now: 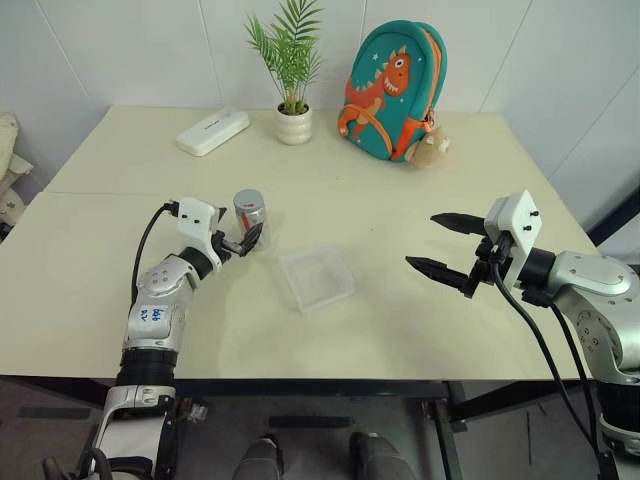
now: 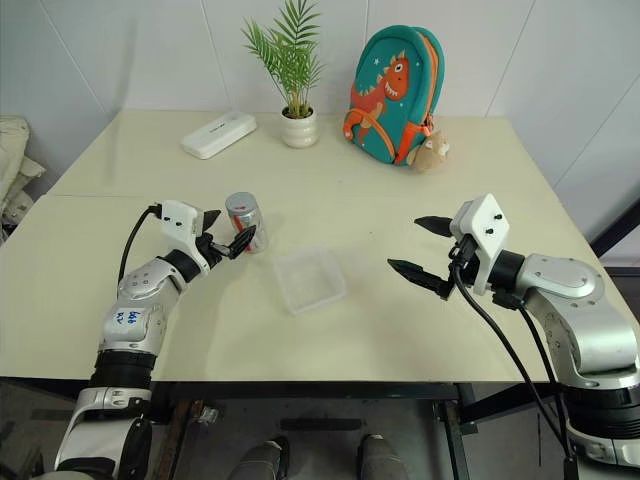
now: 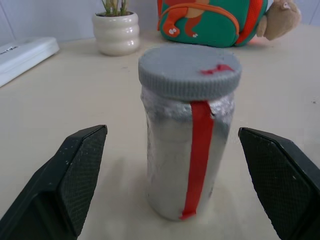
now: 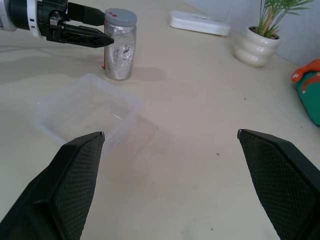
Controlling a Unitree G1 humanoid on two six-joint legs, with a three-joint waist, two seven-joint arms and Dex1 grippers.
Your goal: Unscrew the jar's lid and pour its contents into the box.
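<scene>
Jar [image 1: 249,220] with its grey lid [image 3: 189,70] on stands left of frame centre on my tabletop [image 1: 400,330], my left gripper [image 1: 243,238] spread around it untouched, while my right gripper [image 1: 448,245] waits agape right of the clear box [image 1: 316,279].

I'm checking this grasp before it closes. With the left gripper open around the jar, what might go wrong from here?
1. The jar stands upright, free on the table, between the open fingers of the left gripper; an off-centre close might tip it or push it away.
2. The lid is still on, and the right gripper hangs open well apart from it; pinching the slim jar low may let it spin once twisting starts.
3. The box sits close beside the jar; a toppled jar might knock it.
</scene>
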